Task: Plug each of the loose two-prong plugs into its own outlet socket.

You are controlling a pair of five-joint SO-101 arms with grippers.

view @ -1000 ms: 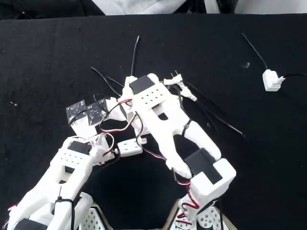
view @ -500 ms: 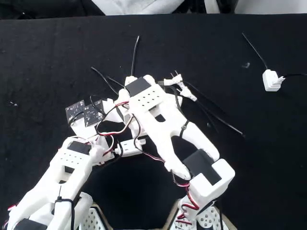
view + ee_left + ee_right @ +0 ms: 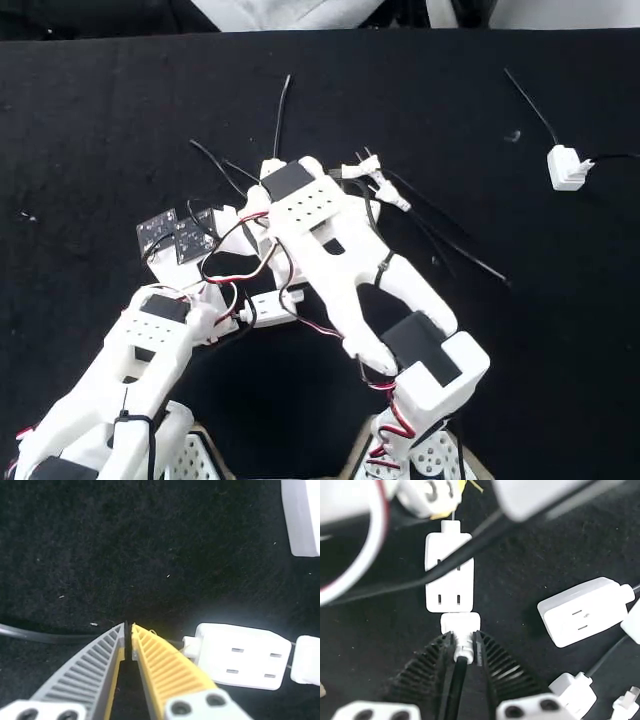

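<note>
Over the last second my right arm [image 3: 320,225] has edged toward my left arm [image 3: 150,350], so its red and white wiring now loops across the socket block [image 3: 268,310]; in the final half-second nothing has shifted. From above, that block lies on the black desk [image 3: 90,120] between the two arms. A small socket block with a plug [image 3: 566,167] in it lies well apart from them, near the desk's far right side. Through the left wrist camera, my left hand [image 3: 128,626] has its ribbed fingers pressed together. A thin cord runs just past the tips, and I cannot tell whether they catch it. The socket block lies face up just beside this hand, its slots showing. Through the right wrist camera, my right hand [image 3: 462,639] is pinching a white plug [image 3: 460,624] by its rear, cord trailing back between the fingers. The plug's front butts against the end of the socket block, and its prongs are hidden. A second socket block [image 3: 582,612] lies near, off to one side, with a spare plug [image 3: 572,692] just beside it.
</note>
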